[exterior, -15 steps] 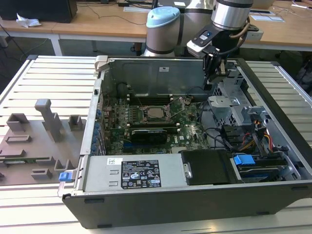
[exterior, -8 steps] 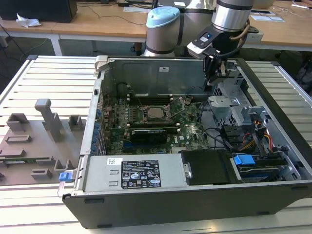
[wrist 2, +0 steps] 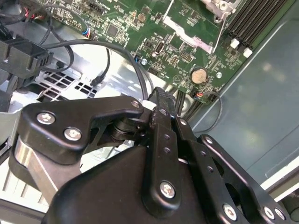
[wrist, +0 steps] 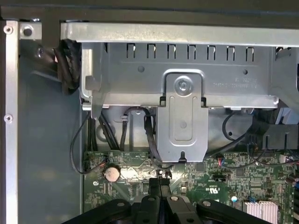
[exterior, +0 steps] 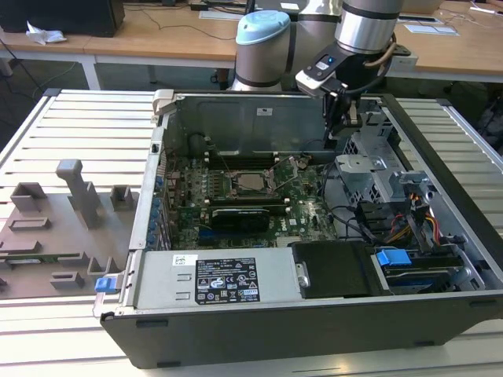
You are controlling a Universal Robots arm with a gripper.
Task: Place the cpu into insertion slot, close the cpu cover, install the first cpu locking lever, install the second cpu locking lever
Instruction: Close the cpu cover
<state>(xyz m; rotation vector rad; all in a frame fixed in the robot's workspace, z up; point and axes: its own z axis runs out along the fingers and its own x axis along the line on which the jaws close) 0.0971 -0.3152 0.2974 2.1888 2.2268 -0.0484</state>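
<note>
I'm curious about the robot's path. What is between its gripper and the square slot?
In the exterior view, a stretch of green motherboard crossed by thin dark cables lies between the gripper and the insertion slot.

An open computer case [exterior: 314, 330] lies on the slatted tabletop [exterior: 86, 118], taking up its middle and the exterior view's right side. Inside, the green motherboard [exterior: 310, 214] carries the insertion slot [exterior: 250, 182], silvery at its centre. The arm's pincer [exterior: 339, 135] hangs inside the case by the back wall, apart from the slot. A grey fixture tray [exterior: 47, 236] sits near the tabletop's edge on the exterior view's left.
</note>
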